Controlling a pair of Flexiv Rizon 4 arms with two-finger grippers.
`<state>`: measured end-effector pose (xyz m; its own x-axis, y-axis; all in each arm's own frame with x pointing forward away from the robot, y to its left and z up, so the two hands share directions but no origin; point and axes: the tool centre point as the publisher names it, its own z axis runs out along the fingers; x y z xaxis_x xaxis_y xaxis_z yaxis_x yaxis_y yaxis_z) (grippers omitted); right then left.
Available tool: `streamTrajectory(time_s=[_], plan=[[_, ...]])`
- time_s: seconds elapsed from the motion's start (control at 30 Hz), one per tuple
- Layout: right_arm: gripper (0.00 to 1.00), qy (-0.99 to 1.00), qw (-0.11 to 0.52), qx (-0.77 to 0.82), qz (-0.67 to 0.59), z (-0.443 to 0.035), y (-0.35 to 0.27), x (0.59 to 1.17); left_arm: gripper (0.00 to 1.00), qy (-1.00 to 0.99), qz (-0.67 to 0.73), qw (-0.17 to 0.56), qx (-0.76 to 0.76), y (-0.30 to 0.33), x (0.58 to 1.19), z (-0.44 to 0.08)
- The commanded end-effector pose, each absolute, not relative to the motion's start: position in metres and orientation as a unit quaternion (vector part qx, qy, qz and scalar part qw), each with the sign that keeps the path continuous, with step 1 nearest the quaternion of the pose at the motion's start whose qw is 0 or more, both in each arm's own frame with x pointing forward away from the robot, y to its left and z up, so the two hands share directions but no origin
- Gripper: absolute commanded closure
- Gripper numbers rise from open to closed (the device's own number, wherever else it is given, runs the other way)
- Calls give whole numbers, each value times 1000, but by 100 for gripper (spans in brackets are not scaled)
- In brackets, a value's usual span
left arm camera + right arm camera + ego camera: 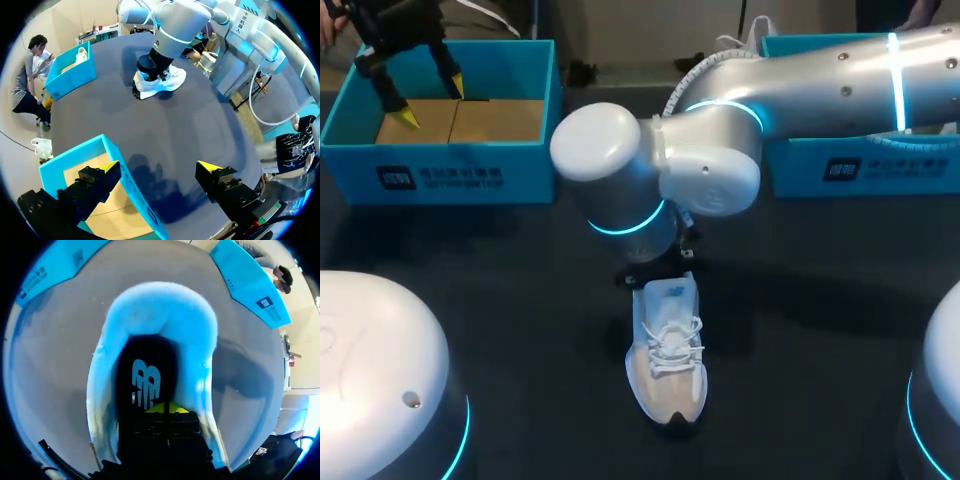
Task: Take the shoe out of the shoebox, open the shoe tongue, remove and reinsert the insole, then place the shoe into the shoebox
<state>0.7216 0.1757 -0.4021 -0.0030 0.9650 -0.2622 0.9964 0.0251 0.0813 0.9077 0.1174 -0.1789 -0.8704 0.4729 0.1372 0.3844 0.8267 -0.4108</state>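
- Room: bare dark bench on every side of the shoe. It sits mid-bench, well apart from both boxes.
- Edges: both boxes are along the far edge, the left shoebox at far left and the right shoebox at far right. The near corners are taken by the arm bases.
- Count: 2 shoes (one in the right shoebox), 2 blue shoeboxes, 2 claws.
- Shoe on the bench: white, upright on its sole. Long axis runs near–far, toe toward the near edge, heel end under the right arm.
- Right claw: down in the shoe opening over the dark insole, yellow tips pressed together. Can't tell if anything is pinched.
- Left claw: spread wide, holding nothing, hanging over the left shoebox. One finger is over the tan inside, the other over the bench outside, with the box wall between them.
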Motion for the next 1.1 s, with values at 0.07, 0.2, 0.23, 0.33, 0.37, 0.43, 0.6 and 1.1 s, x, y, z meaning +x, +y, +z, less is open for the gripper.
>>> streamTrajectory(time_s=[0.07,0.2,0.23,0.33,0.37,0.43,0.6,1.1], plan=[[100,708,142,691,-44,-382,182,723,0,-949,187,117,-226,118,907,-178],[100,713,139,686,-29,-371,189,731,0,-949,187,117,-226,118,907,-178],[100,713,134,688,-30,-371,191,733,0,-949,187,117,-226,118,907,-178],[100,717,116,687,-24,-375,195,739,0,-949,187,117,-226,118,907,-178],[100,717,105,689,-22,-379,195,741,0,-949,187,117,-226,118,907,-178],[100,717,84,692,-18,-388,195,743,0,-949,187,117,-226,118,907,-178],[100,714,43,699,-14,-407,194,743,0,-949,187,117,-226,118,907,-178],[100,708,49,704,-10,-361,198,728,0,-949,187,117,-226,118,907,-178]])
